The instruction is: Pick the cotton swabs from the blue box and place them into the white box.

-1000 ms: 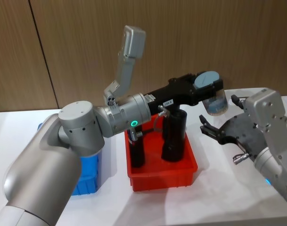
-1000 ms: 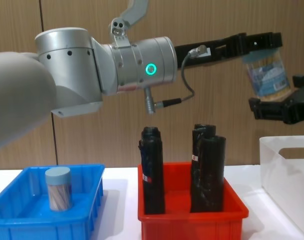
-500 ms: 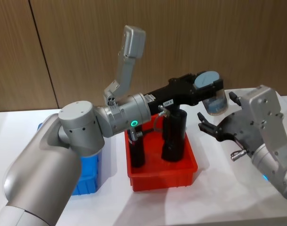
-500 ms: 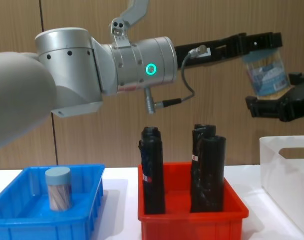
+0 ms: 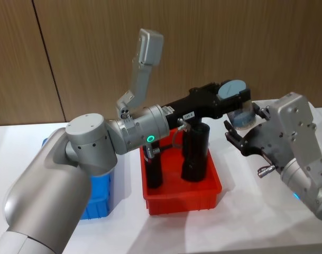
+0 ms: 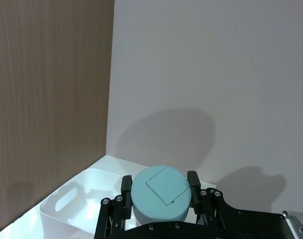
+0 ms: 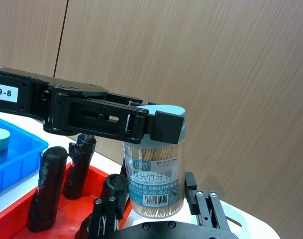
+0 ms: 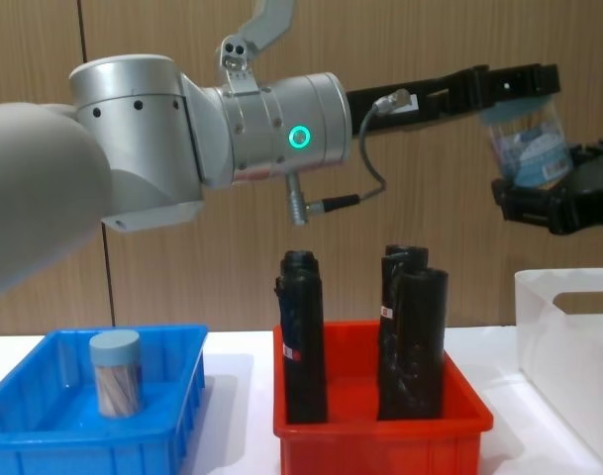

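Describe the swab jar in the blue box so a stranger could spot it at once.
Find the blue box, left of the red bin. Alone inside it stands a small clear jar with a pale blue-grey lid, far shorter than the black rolls next door.

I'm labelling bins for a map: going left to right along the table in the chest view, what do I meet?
The blue box holding one cotton swab jar → red bin with black rolls → white box.
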Robot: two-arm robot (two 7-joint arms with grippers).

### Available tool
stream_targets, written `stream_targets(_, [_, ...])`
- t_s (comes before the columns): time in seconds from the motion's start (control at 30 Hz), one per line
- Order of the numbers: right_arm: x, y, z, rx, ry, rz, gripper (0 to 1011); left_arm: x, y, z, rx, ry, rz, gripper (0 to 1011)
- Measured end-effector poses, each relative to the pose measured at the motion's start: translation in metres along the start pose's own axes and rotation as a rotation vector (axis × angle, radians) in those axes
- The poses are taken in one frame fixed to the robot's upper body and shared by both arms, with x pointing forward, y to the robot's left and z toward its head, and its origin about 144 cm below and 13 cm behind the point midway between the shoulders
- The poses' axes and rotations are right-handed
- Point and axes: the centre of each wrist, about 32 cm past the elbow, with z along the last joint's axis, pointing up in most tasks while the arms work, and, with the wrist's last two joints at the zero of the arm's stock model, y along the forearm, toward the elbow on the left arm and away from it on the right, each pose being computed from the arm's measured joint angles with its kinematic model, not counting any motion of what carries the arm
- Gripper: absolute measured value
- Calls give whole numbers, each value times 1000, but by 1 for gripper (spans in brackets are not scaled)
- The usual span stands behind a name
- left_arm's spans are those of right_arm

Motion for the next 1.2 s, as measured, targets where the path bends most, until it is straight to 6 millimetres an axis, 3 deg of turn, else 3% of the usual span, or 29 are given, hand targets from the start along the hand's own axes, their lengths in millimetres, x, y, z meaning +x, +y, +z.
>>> stream_targets(0.1, [0,1,0,2,0,0,636,0,0,0,0,0,0,670])
stream_targets(0.6, [1,3,2,13,4,-4,629,0,0,0,-4,-1,1,670])
stream_targets(1.0, [1,5,4,30,6,-11,628,0,0,0,1,1,0,1003])
stream_targets(1.2, [1,5,4,34,6,-11,628,0,0,0,1,1,0,999])
